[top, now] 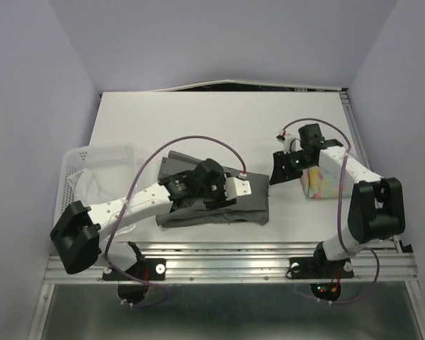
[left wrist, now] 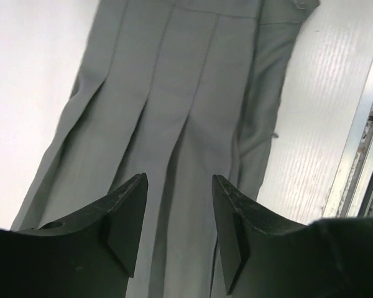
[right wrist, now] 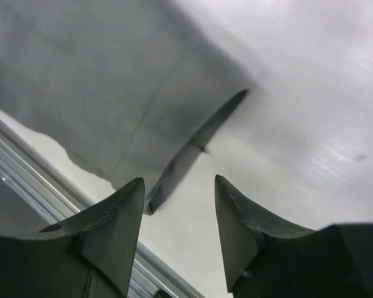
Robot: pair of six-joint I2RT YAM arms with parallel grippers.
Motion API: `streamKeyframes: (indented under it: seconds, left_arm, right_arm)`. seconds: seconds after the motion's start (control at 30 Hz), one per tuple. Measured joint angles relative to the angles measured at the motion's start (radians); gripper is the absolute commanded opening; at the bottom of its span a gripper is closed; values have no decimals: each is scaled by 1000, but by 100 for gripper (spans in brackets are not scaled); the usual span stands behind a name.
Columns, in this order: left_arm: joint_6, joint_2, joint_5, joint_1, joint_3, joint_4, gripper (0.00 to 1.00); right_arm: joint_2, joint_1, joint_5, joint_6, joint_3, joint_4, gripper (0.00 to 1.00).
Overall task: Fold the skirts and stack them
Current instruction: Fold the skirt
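The large grey pleated skirt (top: pixel 212 207) lies partly folded on the table at centre front. My left gripper (top: pixel 253 188) hovers over its right part, open and empty; in the left wrist view the gripper (left wrist: pixel 179 180) shows the pleats (left wrist: pixel 174 93) running away between the jaws. My right gripper (top: pixel 277 172) is open and empty, just right of the grey skirt's edge; in the right wrist view the gripper (right wrist: pixel 177 186) is over bare table, with the skirt's corner (right wrist: pixel 81 93) to the upper left. The small floral skirt (top: pixel 323 184) lies folded under the right arm. The white skirt (top: pixel 92 185) lies in the basket.
The white slatted basket (top: pixel 112 151) stands at the table's left edge. A metal rail (top: pixel 227 248) runs along the front edge, close to the grey skirt's hem. It also shows in the right wrist view (right wrist: pixel 25 167). Purple cables loop over both arms.
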Motion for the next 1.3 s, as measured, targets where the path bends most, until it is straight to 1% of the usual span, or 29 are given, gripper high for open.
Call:
streamKeyframes:
  seconds: [0.03, 0.07, 0.1, 0.13, 0.17, 0.27, 0.37, 0.4, 0.47, 0.53, 0.57, 0.6, 0.63, 0.67, 0.73, 0.8, 0.87, 0.9, 0.93, 0.97, 1.0, 1.03, 1.13, 1.2, 1.23, 1.3]
  left_arm:
    - [-5, 28, -17, -26, 0, 23, 57]
    - [-7, 66, -34, -62, 2, 44, 58]
    - [-8, 97, -49, -91, 5, 60, 56]
    - [-10, 135, -62, -122, 10, 74, 54]
    - [-10, 174, -73, -145, 14, 87, 51]
    - [-19, 246, -86, -178, 24, 95, 48]
    - [-33, 253, -87, -173, 24, 76, 48]
    - [-40, 247, -84, -169, 24, 71, 48]
    - [-66, 212, -44, -133, 37, 17, 48]
    - [-90, 171, 15, -53, 61, -26, 50]
    - [-107, 139, 40, 33, 79, -47, 51]
    - [-111, 119, 48, 79, 87, -52, 51]
    - [-118, 95, 41, 130, 94, -60, 51]
    - [-123, 65, 33, 187, 97, -69, 49]
    - [-126, 24, 8, 232, 98, -98, 45]
    - [-127, 19, -2, 234, 95, -127, 40]
    - [-126, 52, -2, 235, 87, -158, 37]
    - [-126, 82, -1, 236, 87, -175, 33]
    - [-127, 104, 2, 239, 87, -184, 32]
    - [-130, 154, 11, 248, 87, -198, 29]
    - [-134, 192, 15, 256, 87, -208, 28]
    - [-139, 235, 22, 268, 87, -219, 28]
    - [-151, 342, 25, 302, 90, -230, 25]
    - [-158, 415, 28, 322, 115, -234, 24]
    - [-161, 449, 35, 332, 154, -262, 24]
    - [-159, 519, 33, 343, 243, -267, 22]
  right_arm:
    - [28, -21, -11, 3, 17, -3, 55]
    - [89, -65, -29, 11, 65, -14, 55]
    - [145, -100, -34, 11, 125, -30, 55]
    - [172, -113, -39, 10, 156, -31, 54]
    - [222, -122, -47, 8, 222, -40, 55]
    - [322, -124, -86, -1, 374, -42, 56]
    - [438, -114, -144, -23, 530, -58, 59]
    - [462, -111, -158, -34, 558, -64, 61]
    - [524, -87, -182, -61, 597, -80, 65]
    - [558, -53, -184, -86, 597, -106, 66]
    - [569, -38, -185, -98, 597, -116, 66]
    - [577, -12, -180, -110, 593, -124, 63]
    - [580, 0, -180, -117, 590, -125, 63]
    - [580, 29, -174, -132, 578, -126, 60]
    - [580, 73, -165, -147, 553, -133, 56]
    - [582, 104, -151, -158, 530, -136, 53]
    - [584, 114, -135, -168, 507, -136, 47]
    - [585, 114, -127, -172, 489, -132, 44]
    - [585, 111, -121, -176, 477, -132, 41]
    - [585, 106, -117, -177, 453, -134, 35]
    - [583, 102, -117, -179, 438, -136, 31]
    - [575, 99, -117, -180, 420, -132, 22]
    - [535, 89, -110, -179, 341, -132, 10]
    - [500, 90, -114, -164, 276, -137, 7]
    - [488, 90, -119, -159, 254, -134, 6]
    - [451, 90, -126, -146, 194, -137, 5]
